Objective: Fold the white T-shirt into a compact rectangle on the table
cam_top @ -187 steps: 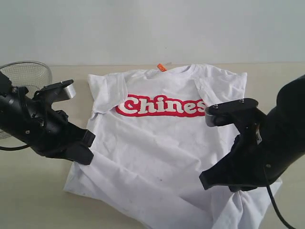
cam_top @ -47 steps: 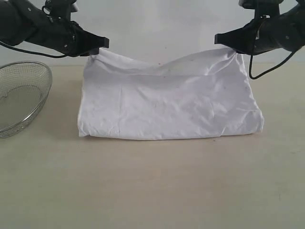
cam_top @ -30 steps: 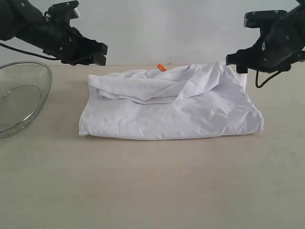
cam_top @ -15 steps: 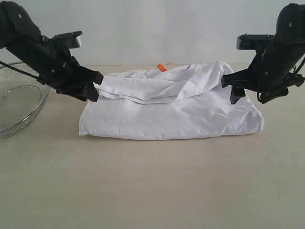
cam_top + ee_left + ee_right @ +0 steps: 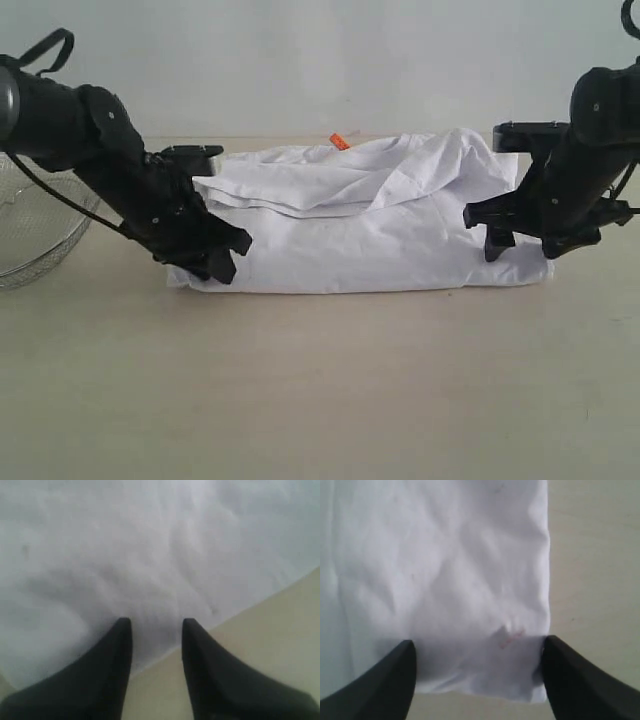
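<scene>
Jaws apart, both | white T-shirt (image 5: 445,580) edge between (wrist views only)

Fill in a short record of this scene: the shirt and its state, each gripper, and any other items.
shirt: white cotton T-shirt, doubled over, rumpled, on pale beige table
tag: small orange neck tag at far edge
left gripper: open, tips at shirt's left near corner
right gripper: open wide, straddling shirt's right end
other: wire mesh bowl, far left

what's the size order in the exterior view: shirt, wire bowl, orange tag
1. shirt
2. wire bowl, only partly in view, still clearly smaller
3. orange tag, tiny
</scene>
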